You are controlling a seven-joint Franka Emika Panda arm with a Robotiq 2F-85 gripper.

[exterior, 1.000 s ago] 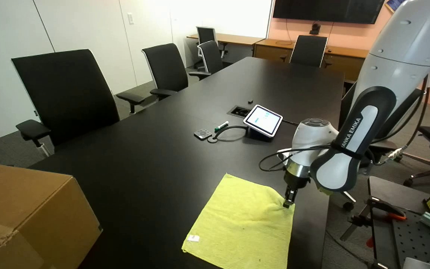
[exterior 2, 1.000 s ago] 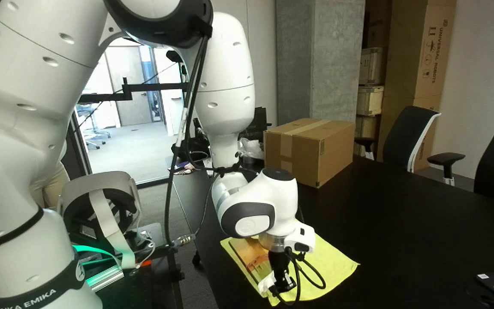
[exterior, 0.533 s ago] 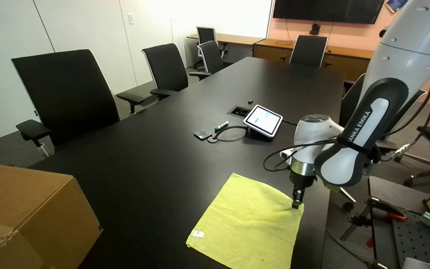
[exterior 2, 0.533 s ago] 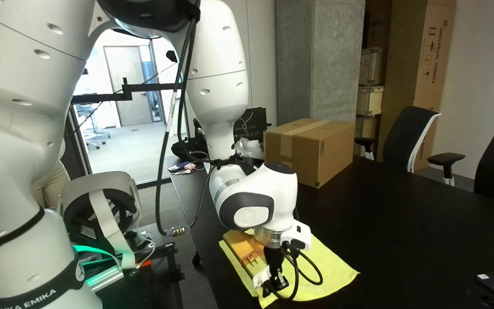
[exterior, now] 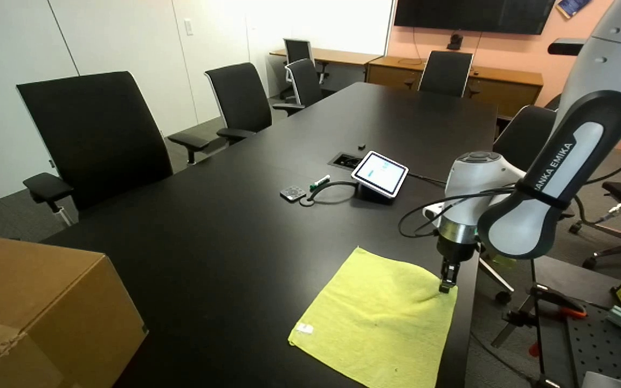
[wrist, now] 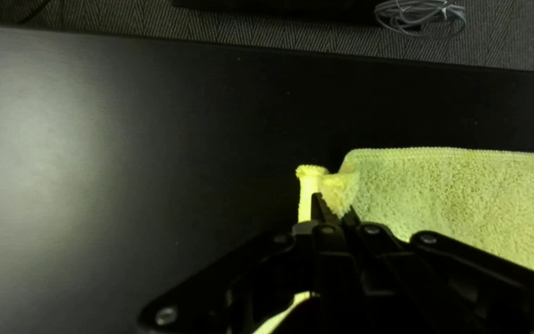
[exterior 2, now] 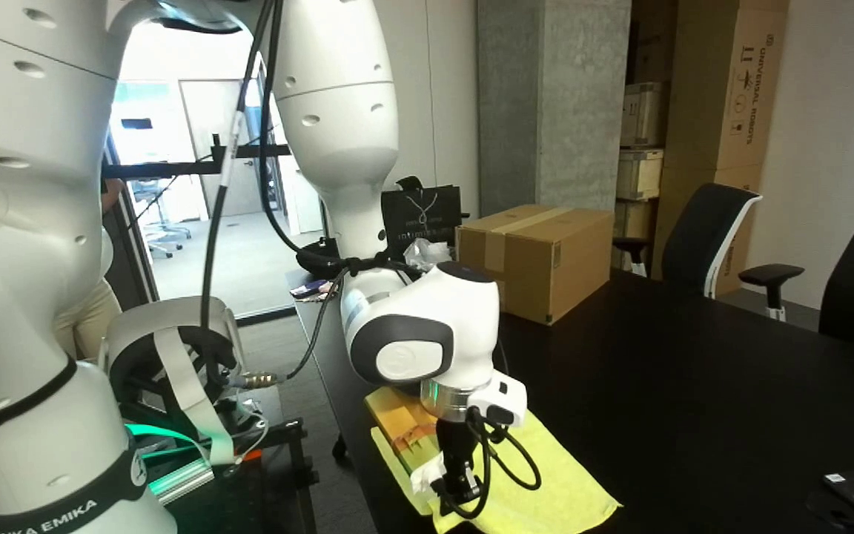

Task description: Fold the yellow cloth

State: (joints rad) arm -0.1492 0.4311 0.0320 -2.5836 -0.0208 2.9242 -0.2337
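Observation:
The yellow cloth lies mostly flat on the dark table, with slight wrinkles near the gripped corner and a white tag at another corner. It also shows in an exterior view, partly hidden by the arm, and in the wrist view. My gripper points down at the cloth's corner near the table's long edge. In the wrist view the gripper is shut on a bunched bit of that corner, with cloth between the fingertips. In an exterior view the gripper is partly covered by its cables.
A tablet on a stand, a marker and a small flat square lie farther up the table. A cardboard box stands opposite. The table edge runs close beside the gripped corner. A cart stands beyond it.
My gripper has moved toward the table's long edge, rightward in an exterior view, closing on the corner. The whole cloth has slid along with it.

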